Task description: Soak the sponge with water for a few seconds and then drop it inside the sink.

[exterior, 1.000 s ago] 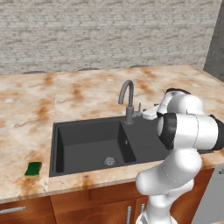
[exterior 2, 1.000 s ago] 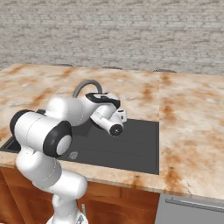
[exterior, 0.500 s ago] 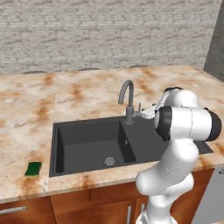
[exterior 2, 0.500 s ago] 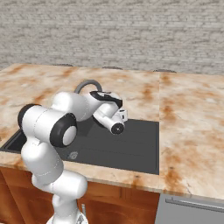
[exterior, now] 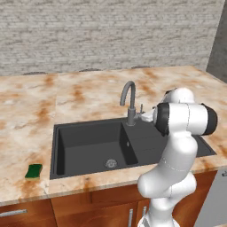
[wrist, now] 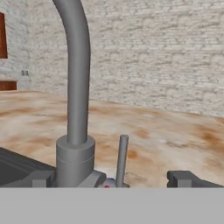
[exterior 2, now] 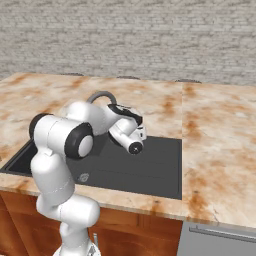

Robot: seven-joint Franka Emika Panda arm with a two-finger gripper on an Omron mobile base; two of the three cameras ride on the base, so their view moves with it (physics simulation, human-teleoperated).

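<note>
The pincer stood wide open and empty at the faucet, the sponge lying near the worktop's front-left edge.

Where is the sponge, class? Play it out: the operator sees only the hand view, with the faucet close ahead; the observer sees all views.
Observer: The sponge lies on the counter, left of the sink, near the front edge.
Operator: Is water running?
Observer: No, nothing falls from the faucet spout into the basin.
Operator: Is my gripper near the sponge?
Observer: No. The open gripper is at the faucet's base, across the basin from the sponge.
</note>
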